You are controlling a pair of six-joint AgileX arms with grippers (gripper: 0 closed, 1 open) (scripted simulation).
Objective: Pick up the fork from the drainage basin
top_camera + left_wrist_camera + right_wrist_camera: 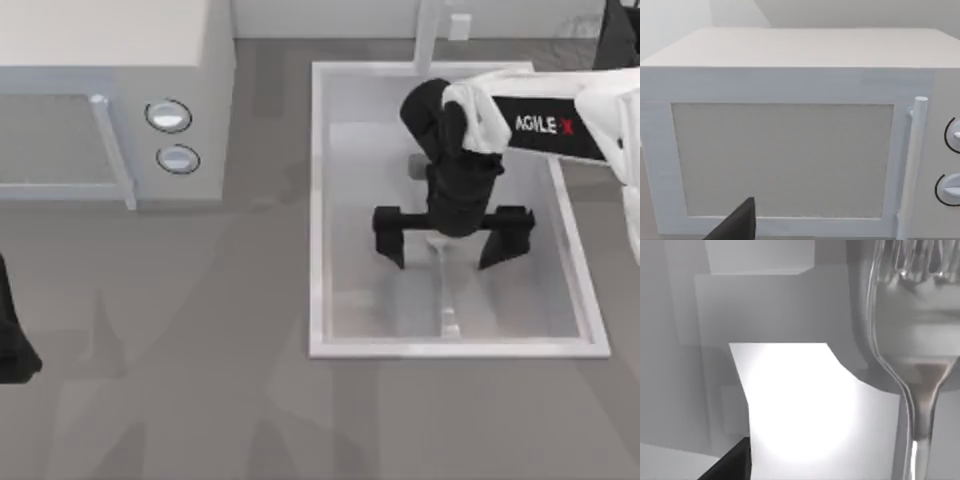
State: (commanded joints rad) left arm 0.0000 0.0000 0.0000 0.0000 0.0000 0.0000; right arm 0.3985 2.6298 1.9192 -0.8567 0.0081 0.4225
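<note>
**Right pincer open over the fork in the basin**

At the near left edge of the counter (200,380), the left arm is parked; a small dark part of the left pincer (12,345) is seen there. Its wrist camera looks at the door of the white microwave (785,155), and from the pictures I cannot tell how its fingers stand.

Further in, on the right side of the counter, the basin (318,200) is sunk into the surface, with a white rim and pale grey walls. The fork (446,290) lies on the basin floor, near its middle. The handle points to the near wall and the tines are under the arm. In the right wrist view the fork (912,365) is very close, tines and neck bright and shiny.

The right arm comes in from the far right corner, white with the AgileX label, and bends down into the basin. The right pincer (452,240) points downward, fingers spread wide, one on each side of the fork. It is holding nothing.
</note>
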